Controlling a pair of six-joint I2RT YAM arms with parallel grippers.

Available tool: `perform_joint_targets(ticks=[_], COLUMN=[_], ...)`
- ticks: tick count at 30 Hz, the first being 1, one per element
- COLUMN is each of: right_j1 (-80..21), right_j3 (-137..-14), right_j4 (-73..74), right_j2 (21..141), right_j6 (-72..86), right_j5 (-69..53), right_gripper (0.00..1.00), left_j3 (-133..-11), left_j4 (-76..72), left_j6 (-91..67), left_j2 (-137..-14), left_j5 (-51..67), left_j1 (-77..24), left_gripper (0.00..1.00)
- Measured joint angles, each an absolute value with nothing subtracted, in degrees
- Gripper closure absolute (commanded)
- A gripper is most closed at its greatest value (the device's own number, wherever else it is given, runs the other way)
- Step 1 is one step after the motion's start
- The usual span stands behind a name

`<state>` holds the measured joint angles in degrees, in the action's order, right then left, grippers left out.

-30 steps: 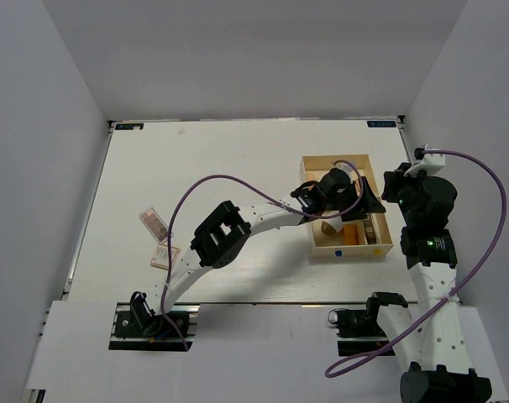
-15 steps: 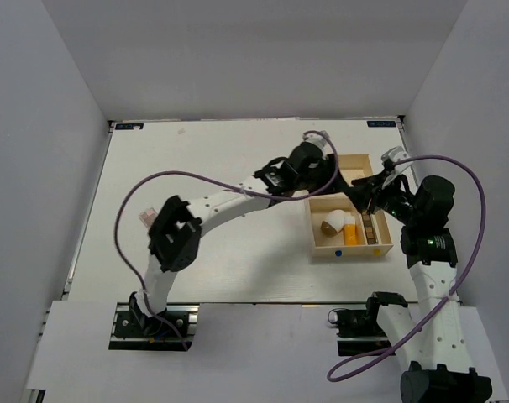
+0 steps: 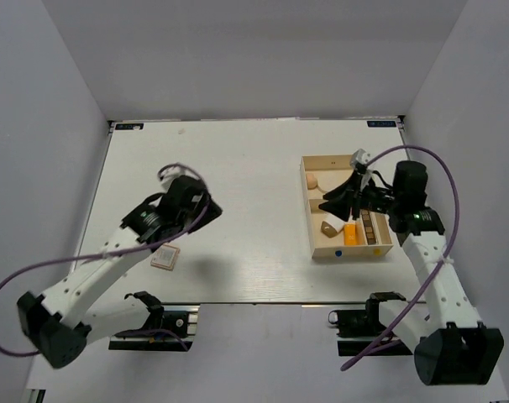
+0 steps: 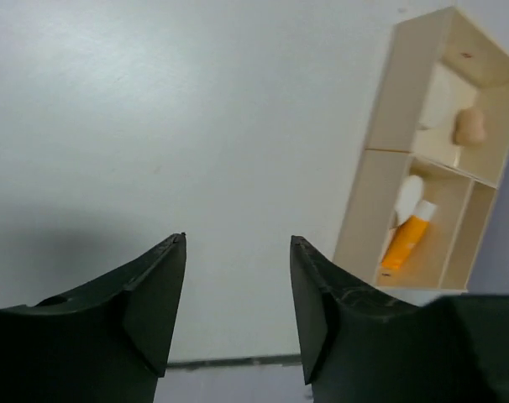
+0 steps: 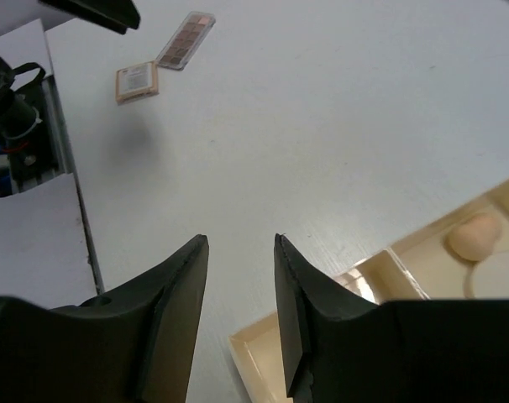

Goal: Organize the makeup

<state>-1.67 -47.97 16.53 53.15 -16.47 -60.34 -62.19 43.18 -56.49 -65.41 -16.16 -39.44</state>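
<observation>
Grey walls, white bench (image 3: 238,168). The wooden compartment box (image 3: 359,252) holds the orange tube (image 3: 351,232), a peach egg sponge (image 3: 313,180) and the teardrop sponge (image 3: 328,227). The square compact (image 3: 165,258) and eyeshadow palette (image 5: 186,39) lie well left of the box. Left gripper (image 4: 238,243) is also well left of the box, part open, empty. Right gripper (image 5: 242,239) is over the box, part open, empty.

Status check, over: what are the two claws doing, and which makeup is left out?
Left gripper open, empty. Right gripper open, empty. Square compact and eyeshadow palette on the table, outside the box. Nothing lies on them.
</observation>
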Motion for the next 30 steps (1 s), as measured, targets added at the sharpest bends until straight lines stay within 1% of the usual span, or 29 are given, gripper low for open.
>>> perform_joint_targets(ticks=[3,5,9,10,11,14,18,21,23,24,26,27,28,30], right_j1=[-7.90,-12.16,-20.60,-23.33,-25.89,-32.51,-38.76,-43.29,-46.76,-48.71,-51.64,-53.17,-54.57,-56.99], right_j3=[-48.99,-50.83,-54.96,-56.75,-58.57,-66.89,-82.32,-93.78,-99.39,-101.21,-103.35,-104.36,-105.21,-107.92], right_j4=[16.86,17.58,19.57,20.51,21.08,23.81,26.87,28.51,28.12,27.73,26.94,26.50,25.87,24.71], right_j2=[58.19,62.76,70.81,73.12,75.59,85.12,100.71,111.18,116.90,119.15,122.56,124.14,125.51,128.31], right_j6=[-16.62,-16.97,-17.28,-17.34,-17.32,-16.45,-14.46,-12.56,-10.46,-9.10,-6.55,-5.41,-4.21,-1.80], right_j5=[-56.53,-53.56,-45.84,-43.81,-42.28,-38.63,-33.36,-29.30,-26.41,-24.93,-23.18,-22.48,-21.91,-20.78], right_gripper=[0.58,0.58,0.56,0.55,0.55,0.52,0.49,0.46,0.42,0.37,0.30,0.23,0.11,0.11], left_j3=[-54.37,-51.59,-51.90,-52.64,-53.34,-54.65,-54.92,-58.19,-60.84,-61.84,-63.59,-64.40,-65.58,-68.16], left_j4=[51.22,55.77,62.98,64.71,66.04,67.22,60.53,58.43,57.47,57.06,56.14,55.75,55.46,54.98], left_j6=[-64.14,-67.75,-71.44,-71.92,-72.23,-71.44,-64.34,-60.64,-58.67,-57.49,-54.85,-53.80,-52.75,-50.92], left_j2=[-55.20,-51.44,-49.98,-50.39,-50.72,-48.27,-33.36,-25.69,-25.71,-26.50,-28.80,-29.82,-31.00,-32.60], left_j5=[-18.44,-19.75,-23.18,-23.86,-24.40,-25.61,-25.69,-25.76,-25.47,-24.99,-23.35,-22.74,-22.04,-20.95], left_j1=[-38.24,-37.41,-35.81,-35.75,-35.75,-35.81,-36.40,-36.64,-36.60,-36.60,-36.62,-36.62,-36.62,-36.62], left_gripper=[0.27,0.26,0.25,0.26,0.28,0.31,0.31,0.28,0.26,0.26,0.25,0.25,0.25,0.25])
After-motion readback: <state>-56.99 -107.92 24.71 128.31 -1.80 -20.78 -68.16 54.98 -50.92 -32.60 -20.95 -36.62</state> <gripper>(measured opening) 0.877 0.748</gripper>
